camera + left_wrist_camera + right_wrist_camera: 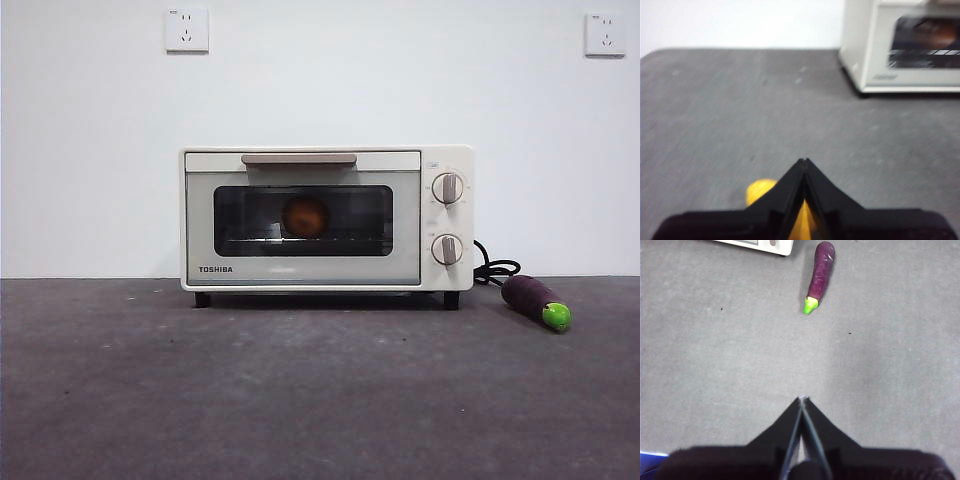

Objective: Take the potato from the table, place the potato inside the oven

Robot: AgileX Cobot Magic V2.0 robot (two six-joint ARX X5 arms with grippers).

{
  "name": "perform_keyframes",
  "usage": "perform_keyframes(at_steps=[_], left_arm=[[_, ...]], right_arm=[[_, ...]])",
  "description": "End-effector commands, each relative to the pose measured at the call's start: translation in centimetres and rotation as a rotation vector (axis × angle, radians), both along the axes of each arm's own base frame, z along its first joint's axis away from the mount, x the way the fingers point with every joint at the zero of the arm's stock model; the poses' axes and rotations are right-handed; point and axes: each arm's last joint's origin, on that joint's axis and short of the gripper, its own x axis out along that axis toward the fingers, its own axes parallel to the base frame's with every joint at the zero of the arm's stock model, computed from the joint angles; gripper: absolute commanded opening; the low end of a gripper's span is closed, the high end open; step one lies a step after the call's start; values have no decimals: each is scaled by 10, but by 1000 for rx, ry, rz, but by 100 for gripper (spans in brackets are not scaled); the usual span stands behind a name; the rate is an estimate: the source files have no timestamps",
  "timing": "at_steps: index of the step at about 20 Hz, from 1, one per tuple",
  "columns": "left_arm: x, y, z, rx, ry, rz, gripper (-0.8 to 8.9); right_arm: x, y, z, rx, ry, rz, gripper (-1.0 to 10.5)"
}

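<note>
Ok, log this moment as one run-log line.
potato: inside oven, behind shut door | eggplant: on table beside oven | left end effector: shut, empty, over table | right end effector: shut, empty

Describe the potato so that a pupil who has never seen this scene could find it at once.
Start at the white oven in the middle of the table, its door shut. Look through the dark glass: the potato sits on the wire rack inside. It is a round orange-brown lump, unlike the long purple eggplant with a green tip lying outside by the black cord.
</note>
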Motion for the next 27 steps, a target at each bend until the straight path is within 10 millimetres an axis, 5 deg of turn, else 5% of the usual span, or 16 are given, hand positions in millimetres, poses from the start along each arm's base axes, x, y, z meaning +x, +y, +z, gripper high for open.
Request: perform_keyframes(at_steps=[1,21,27], left_arm=[[0,2,-3,9,4,48,-4],[-1,1,-1,27,-19,36,-4],[-1,1,-1,27,-18,36,-4]], right_arm=[[-1,-1,-3,-18,16,-9,1],[-1,-1,-3,-32,12,0,2],[1,-27,5,31,-140,-51,1]])
